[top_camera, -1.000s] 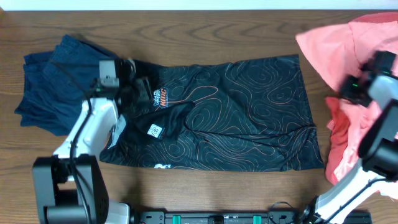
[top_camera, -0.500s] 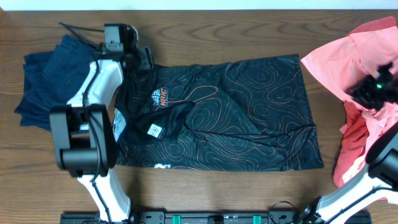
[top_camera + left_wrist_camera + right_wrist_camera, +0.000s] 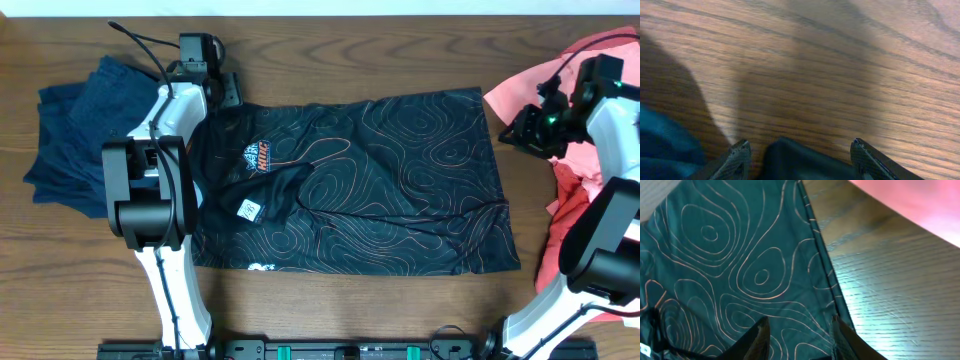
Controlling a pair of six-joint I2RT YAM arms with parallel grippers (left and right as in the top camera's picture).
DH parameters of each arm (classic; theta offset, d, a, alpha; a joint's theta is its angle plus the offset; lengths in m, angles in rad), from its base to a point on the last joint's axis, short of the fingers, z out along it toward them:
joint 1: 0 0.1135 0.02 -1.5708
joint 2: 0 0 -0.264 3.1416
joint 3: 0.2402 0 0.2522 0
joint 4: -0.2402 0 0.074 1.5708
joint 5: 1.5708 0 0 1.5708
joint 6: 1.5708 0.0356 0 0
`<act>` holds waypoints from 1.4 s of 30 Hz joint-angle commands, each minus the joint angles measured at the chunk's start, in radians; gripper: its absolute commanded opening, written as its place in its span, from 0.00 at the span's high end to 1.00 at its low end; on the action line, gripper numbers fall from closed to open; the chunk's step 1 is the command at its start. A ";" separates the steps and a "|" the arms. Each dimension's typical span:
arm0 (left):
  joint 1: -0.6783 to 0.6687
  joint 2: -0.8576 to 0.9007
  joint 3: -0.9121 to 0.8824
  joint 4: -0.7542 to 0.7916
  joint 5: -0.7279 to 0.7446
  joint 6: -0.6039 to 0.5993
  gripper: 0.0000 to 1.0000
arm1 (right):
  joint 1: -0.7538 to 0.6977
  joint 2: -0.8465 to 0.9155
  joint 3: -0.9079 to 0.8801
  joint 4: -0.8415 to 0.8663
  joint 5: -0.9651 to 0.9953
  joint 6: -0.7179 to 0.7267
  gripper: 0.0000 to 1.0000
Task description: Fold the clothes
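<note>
No fold yet: the shirt (image 3: 350,185) lies flat, left tool (image 3: 222,88) and right tool (image 3: 515,133) both spread at its far corners; blue pile (image 3: 70,140) and pink pile (image 3: 520,75) wait.

The surface (image 3: 350,55) is brown wood with dark wavy grain. A black shirt (image 3: 390,190) with thin orange swirly lines lies spread flat in the middle of it. The shirt has a small orange badge and a white tag near its left end. A crumpled heap of blue clothes (image 3: 75,140) lies on the left side, just beside the shirt. A bunched heap of pink clothes (image 3: 562,240) lies on the right side, near the shirt's other end. Bare wood shows above and below the shirt.
</note>
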 commanded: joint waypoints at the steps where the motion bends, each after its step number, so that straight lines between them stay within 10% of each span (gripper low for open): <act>1: 0.005 0.011 0.026 -0.007 -0.046 0.021 0.35 | 0.021 -0.012 0.014 0.003 0.017 -0.003 0.64; 9: 0.003 0.074 0.026 -0.029 0.010 0.021 0.49 | 0.023 -0.012 0.014 -0.009 0.017 0.004 0.67; 15: -0.001 0.073 0.028 -0.032 0.064 0.021 0.94 | 0.023 -0.012 0.014 -0.003 0.017 0.008 0.77; 25: -0.001 -0.027 0.028 -0.093 0.154 -0.048 0.94 | 0.076 -0.011 0.014 0.053 0.256 0.045 0.74; 32: -0.001 -0.079 0.028 -0.252 0.246 -0.063 0.94 | 0.167 0.037 0.014 0.328 0.304 0.045 0.52; 42: -0.001 -0.106 0.028 -0.368 0.247 -0.063 0.94 | 0.233 0.230 0.014 0.706 0.288 0.045 0.54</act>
